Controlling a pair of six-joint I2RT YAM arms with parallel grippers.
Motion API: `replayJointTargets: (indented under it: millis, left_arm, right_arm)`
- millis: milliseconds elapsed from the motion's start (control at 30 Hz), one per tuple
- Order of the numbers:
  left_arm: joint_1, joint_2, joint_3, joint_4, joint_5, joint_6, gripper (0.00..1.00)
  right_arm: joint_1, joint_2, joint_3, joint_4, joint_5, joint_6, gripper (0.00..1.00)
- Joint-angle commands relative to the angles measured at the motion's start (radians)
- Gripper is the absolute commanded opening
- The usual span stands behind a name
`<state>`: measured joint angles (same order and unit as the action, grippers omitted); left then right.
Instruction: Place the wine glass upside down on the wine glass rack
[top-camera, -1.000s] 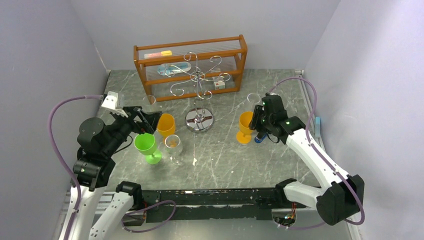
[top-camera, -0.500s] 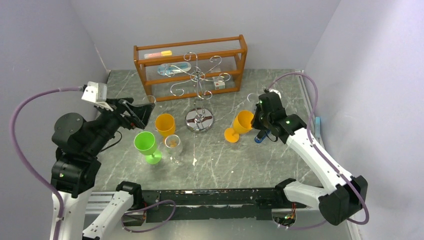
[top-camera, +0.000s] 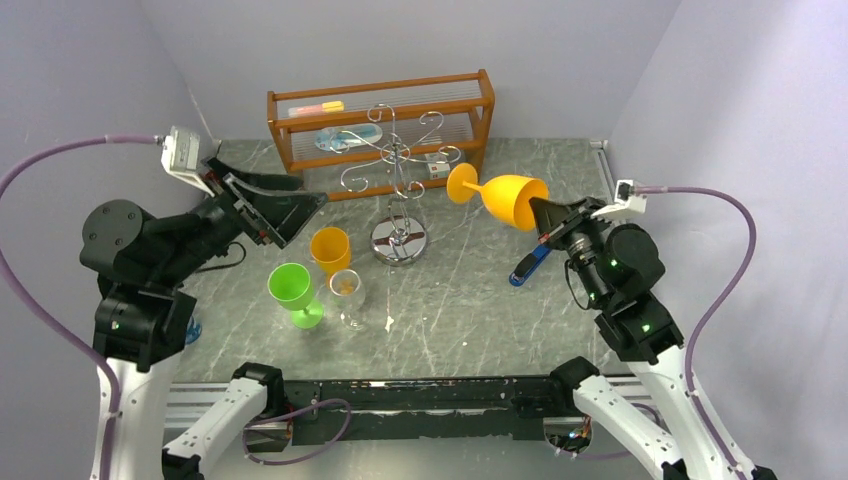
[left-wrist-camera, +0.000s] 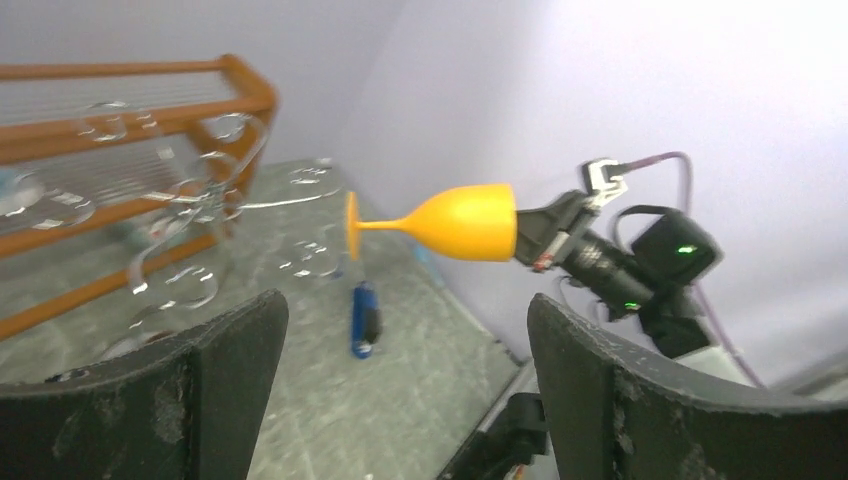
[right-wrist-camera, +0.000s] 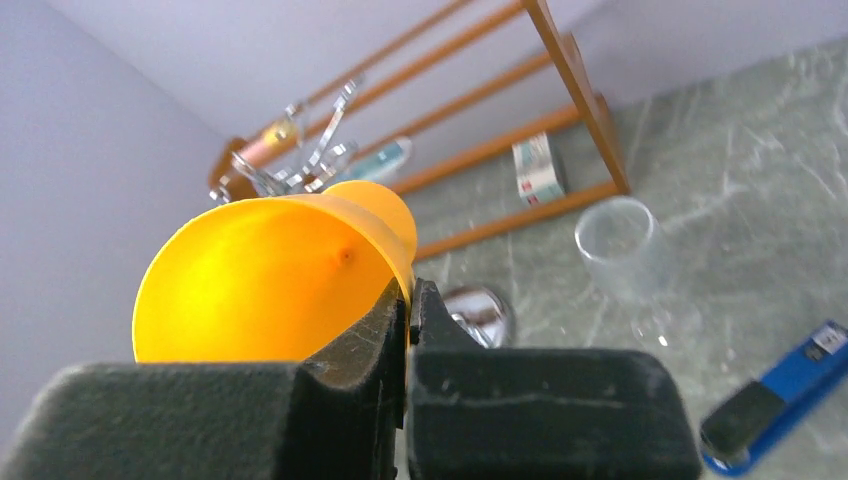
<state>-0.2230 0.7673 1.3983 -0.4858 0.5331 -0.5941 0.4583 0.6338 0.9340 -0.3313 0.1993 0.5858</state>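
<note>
Hanging in the air just right of the silver wire wine glass rack (top-camera: 398, 165), the orange plastic wine glass (top-camera: 505, 200) lies sideways in the top view. Its stem is level, its foot points toward the rack, and its mouth faces the right gripper (top-camera: 548, 214). From the left wrist, the left gripper (left-wrist-camera: 405, 310) stands spread wide and empty. From the right wrist, the jaws pinch the bowl's rim.

Smooth pale lavender-grey walls (top-camera: 400, 40) stand at the back and along both sides of a grey-green marble-patterned tabletop (top-camera: 470, 320) streaked with thin white veins. An orange-brown wooden shelf unit (top-camera: 484, 125) with long horizontal rails stands on the far part of that surface, near the back wall. The light is even and soft, leaving only faint shadows on the stone pattern, and the right-hand wall looks brighter than the left-hand one.
</note>
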Motion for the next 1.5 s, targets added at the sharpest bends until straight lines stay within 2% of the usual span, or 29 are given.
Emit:
replayJointTargets:
  millis: [0, 100, 300, 433, 600, 667, 800, 900, 1233, 1400, 1467]
  left_arm:
    - [0.010, 0.077, -0.010, 0.292, 0.240, -0.221, 0.93]
    - [0.010, 0.140, -0.043, 0.455, 0.283, -0.335, 0.93]
    - [0.000, 0.196, -0.060, 0.625, 0.211, -0.459, 0.97]
    - [-0.089, 0.232, -0.103, 0.715, 0.106, -0.517, 0.97]
    - [-0.399, 0.357, -0.049, 0.691, -0.076, -0.404, 0.97]
    - [-0.463, 0.400, -0.036, 0.709, -0.121, -0.391, 0.97]
    - [-0.529, 0.424, -0.078, 0.887, -0.208, -0.405, 0.97]
    - [-0.581, 0.443, -0.082, 0.917, -0.291, -0.389, 0.95]
    - [-0.737, 0.569, -0.084, 1.175, -0.471, -0.323, 0.95]
    - [-0.760, 0.596, -0.069, 1.177, -0.591, -0.304, 0.92]
    - [-0.764, 0.604, -0.074, 1.197, -0.616, -0.322, 0.88]
  right_arm:
    - [0.005, -0.040, -0.055, 0.313, 0.044, 0.028, 0.00]
    - [0.005, -0.067, -0.091, 0.456, 0.052, 0.058, 0.00]
    - [0.005, -0.079, -0.132, 0.643, 0.048, 0.133, 0.00]
    - [0.005, -0.069, -0.154, 0.753, 0.006, 0.188, 0.00]
    - [0.005, -0.037, -0.178, 0.850, -0.038, 0.282, 0.00]
    - [0.005, -0.027, -0.186, 0.878, -0.050, 0.307, 0.00]
    - [0.005, -0.018, -0.185, 0.891, -0.071, 0.337, 0.00]
    - [0.005, -0.014, -0.186, 0.896, -0.094, 0.359, 0.00]
    - [0.005, -0.050, -0.249, 0.930, -0.090, 0.424, 0.00]
    - [0.005, -0.048, -0.263, 0.959, -0.120, 0.439, 0.00]
    - [0.005, -0.044, -0.270, 0.972, -0.133, 0.447, 0.00]
